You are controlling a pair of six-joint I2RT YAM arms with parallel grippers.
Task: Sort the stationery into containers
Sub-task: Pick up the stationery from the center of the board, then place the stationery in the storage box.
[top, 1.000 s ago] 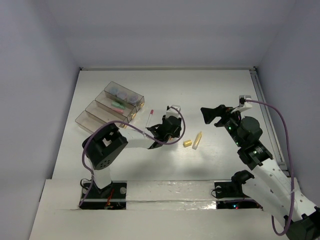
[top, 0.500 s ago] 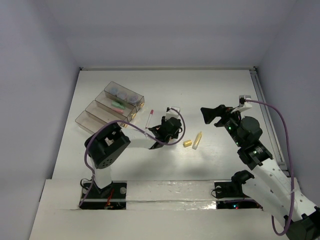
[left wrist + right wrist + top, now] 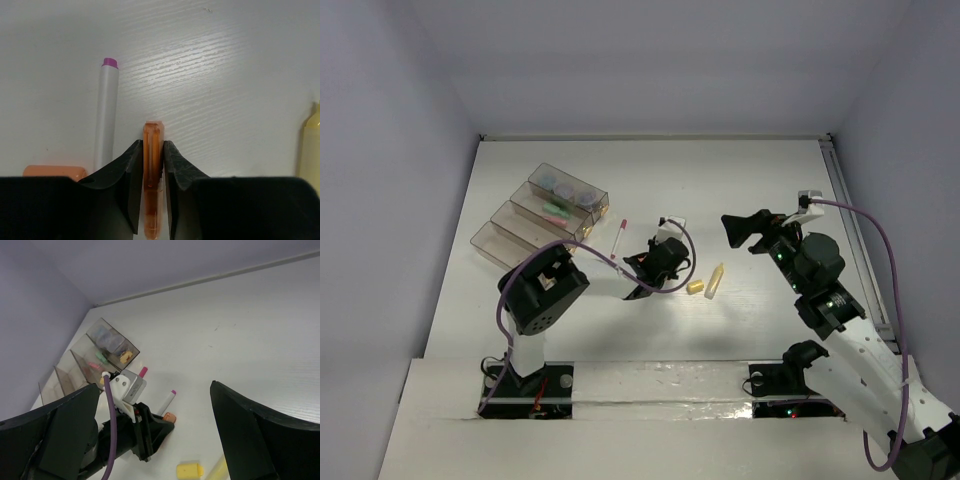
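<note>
Left claw (image 3: 152, 150) is clenched on the orange stick (image 3: 153, 134) — its fingers press both long sides, and the stick runs lengthwise between them, its end poking out ahead, low on the bench (image 3: 225, 75) near its middle. We judge this the grasp step; next comes a clean lift and a carry to the containers (image 3: 542, 215) by the bench's left edge. Just beside the stick lies a white pen (image 3: 106, 115), with a yellow stick (image 3: 313, 142) on the other side — both best left undisturbed. Right claw (image 3: 740, 228) hangs wide open, well apart.
</note>
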